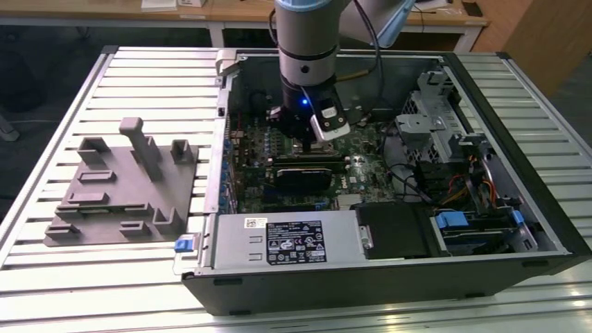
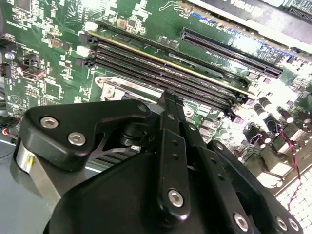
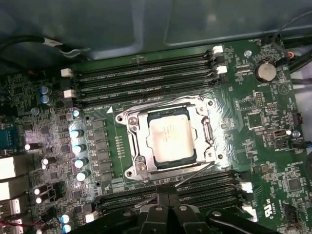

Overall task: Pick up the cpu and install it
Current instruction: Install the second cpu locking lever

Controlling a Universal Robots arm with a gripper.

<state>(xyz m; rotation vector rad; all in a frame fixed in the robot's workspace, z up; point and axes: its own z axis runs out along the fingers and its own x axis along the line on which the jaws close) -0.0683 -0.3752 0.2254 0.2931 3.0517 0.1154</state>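
Note:
The cpu (image 3: 170,137), a small square chip with a pale silvery top, lies flat in the metal-framed socket (image 3: 132,146) on the green motherboard (image 3: 253,107). My gripper (image 3: 168,196) hovers just above the board beside the socket. It touches nothing, and its two black fingers (image 2: 170,117) are pressed together, shut and empty. In the exterior view the gripper (image 1: 310,148) hangs down inside the open computer case (image 1: 389,277), over the middle of the board.
A grey fixture plate (image 1: 120,191) with upright blocks lies on the slatted table at the exterior view's left. A white-labelled power supply box (image 1: 287,239) sits at the case front. A black block (image 1: 301,177) lies close below the gripper, and drive cages (image 1: 444,128) and cables stand on the right.

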